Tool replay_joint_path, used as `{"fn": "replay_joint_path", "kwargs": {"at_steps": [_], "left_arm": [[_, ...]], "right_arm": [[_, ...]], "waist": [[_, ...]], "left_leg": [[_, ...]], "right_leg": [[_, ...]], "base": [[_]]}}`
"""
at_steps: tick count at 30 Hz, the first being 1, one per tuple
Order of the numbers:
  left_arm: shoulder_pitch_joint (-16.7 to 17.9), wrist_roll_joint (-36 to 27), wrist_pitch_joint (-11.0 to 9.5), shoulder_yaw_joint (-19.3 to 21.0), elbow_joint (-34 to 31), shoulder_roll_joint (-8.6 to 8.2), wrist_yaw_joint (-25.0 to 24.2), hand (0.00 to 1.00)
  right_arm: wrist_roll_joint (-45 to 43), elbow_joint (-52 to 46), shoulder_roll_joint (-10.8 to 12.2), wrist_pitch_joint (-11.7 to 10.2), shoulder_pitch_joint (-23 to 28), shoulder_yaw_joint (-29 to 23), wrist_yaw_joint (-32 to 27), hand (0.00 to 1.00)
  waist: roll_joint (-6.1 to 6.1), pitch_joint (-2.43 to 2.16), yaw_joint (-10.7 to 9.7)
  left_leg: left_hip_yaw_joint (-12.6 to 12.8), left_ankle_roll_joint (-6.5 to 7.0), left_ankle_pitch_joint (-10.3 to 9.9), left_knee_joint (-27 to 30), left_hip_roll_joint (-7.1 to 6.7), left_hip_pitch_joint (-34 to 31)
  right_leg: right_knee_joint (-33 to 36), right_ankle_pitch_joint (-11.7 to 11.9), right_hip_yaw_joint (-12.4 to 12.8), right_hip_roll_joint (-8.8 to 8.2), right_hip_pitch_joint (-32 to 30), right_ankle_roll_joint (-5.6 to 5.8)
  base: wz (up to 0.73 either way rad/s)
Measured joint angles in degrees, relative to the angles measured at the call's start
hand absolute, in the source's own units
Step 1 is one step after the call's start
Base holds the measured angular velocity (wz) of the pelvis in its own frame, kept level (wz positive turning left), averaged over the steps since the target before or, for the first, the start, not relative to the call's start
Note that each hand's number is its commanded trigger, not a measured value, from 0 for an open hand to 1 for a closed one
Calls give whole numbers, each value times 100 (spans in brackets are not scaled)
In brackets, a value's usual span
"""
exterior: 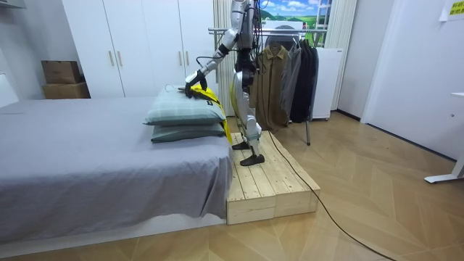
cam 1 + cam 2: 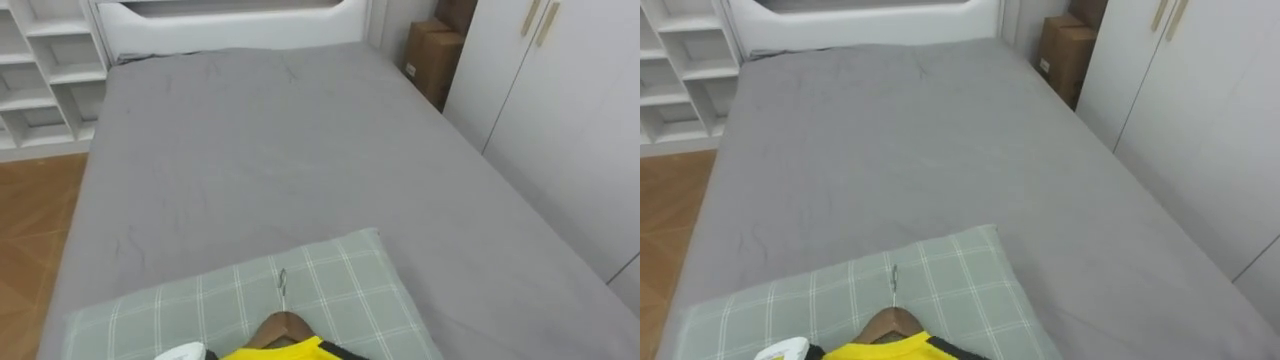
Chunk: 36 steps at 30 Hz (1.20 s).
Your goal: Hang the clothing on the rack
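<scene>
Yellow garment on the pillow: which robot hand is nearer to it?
Left. The left hand is at the yellow garment on the pillow; the right arm is not stretched toward it.

A wide bed (image 2: 280, 170) covered in a smooth grey sheet carried two pale green checked pillows (image 1: 183, 114), stacked at the end nearest the robot.

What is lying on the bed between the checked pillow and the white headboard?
Nothing; the left eye view shows bare grey sheet from the pillow to the headboard.
</scene>
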Motion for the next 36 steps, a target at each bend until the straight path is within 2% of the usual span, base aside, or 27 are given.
{"fn": "replay_joint_path", "kwargs": {"at_steps": [12,24,26,30,36], "left_arm": [[11,-171,2,-5,4,6,-88,100],[10,-226,-46,-28,12,3,-90,100],[10,-243,-53,-45,17,-4,-90,100],[9,-565,-76,-39,41,-2,-63,100],[9,-743,-122,-9,31,-53,150,100]], "right_arm": [[-62,-3,0,-5,-4,-6,71,0],[-212,-101,-1,-52,-14,-1,89,0],[-195,-101,-1,-73,-24,20,65,0],[-201,-125,-2,-134,-27,102,-56,0],[-191,-127,-2,-189,-119,99,-242,0]], "waist": [[-10,-7,0],[72,-6,7],[73,9,1],[87,11,5],[159,-22,16]], "left_leg": [[4,0,0,10,0,-2],[1,0,1,18,2,27],[-18,0,1,13,2,91],[-42,1,0,0,2,97],[-117,-1,1,-75,4,92]], "right_leg": [[0,1,-3,-2,-1,-1],[0,5,-15,-1,40,-5],[-10,4,-30,-2,113,-5],[-14,5,-47,-2,128,-4],[-21,5,-117,2,116,-4]], "base": [[0],[0],[2],[2],[6]]}}
